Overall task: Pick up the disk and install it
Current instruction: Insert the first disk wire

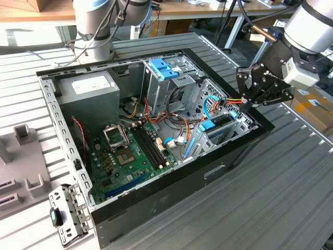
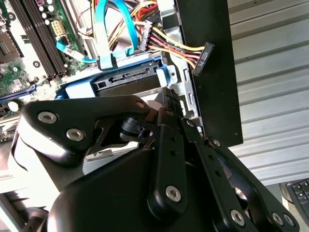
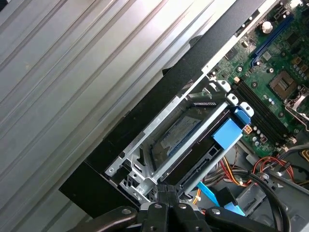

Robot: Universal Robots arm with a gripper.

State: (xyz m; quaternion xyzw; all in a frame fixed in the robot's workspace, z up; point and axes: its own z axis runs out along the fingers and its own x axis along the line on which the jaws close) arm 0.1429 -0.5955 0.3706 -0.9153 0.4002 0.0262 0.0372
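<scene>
The disk (image 1: 217,125) sits inside an open computer case (image 1: 171,172), lying in the metal drive cage (image 1: 229,130) at the corner of the case nearest the exterior view's right. I see its dark body with bright blue rails. In the second wrist view the disk (image 2: 130,79) shows its connector edge, with a blue plastic rail beside it. In the first wrist view the disk (image 3: 193,140) lies within the silver cage frame (image 3: 159,145), a blue tab at one end.

My claw (image 1: 248,103) hangs just above the case's edge, right over the cage, near the disk. In the first wrist view the black fingers (image 3: 166,212) appear drawn together, with nothing between them, just beside the cage frame.

A light blue data cable (image 2: 104,34) and a bundle of yellow, red and black power wires (image 2: 164,41) run close to the disk's connector end. Deeper in the case lies the green motherboard (image 1: 130,151), with a grey power supply box (image 1: 91,88) behind it and a bright blue latch lying flat on a grey metal drive bay. The case rests on a ribbed grey counter (image 1: 281,198).
</scene>
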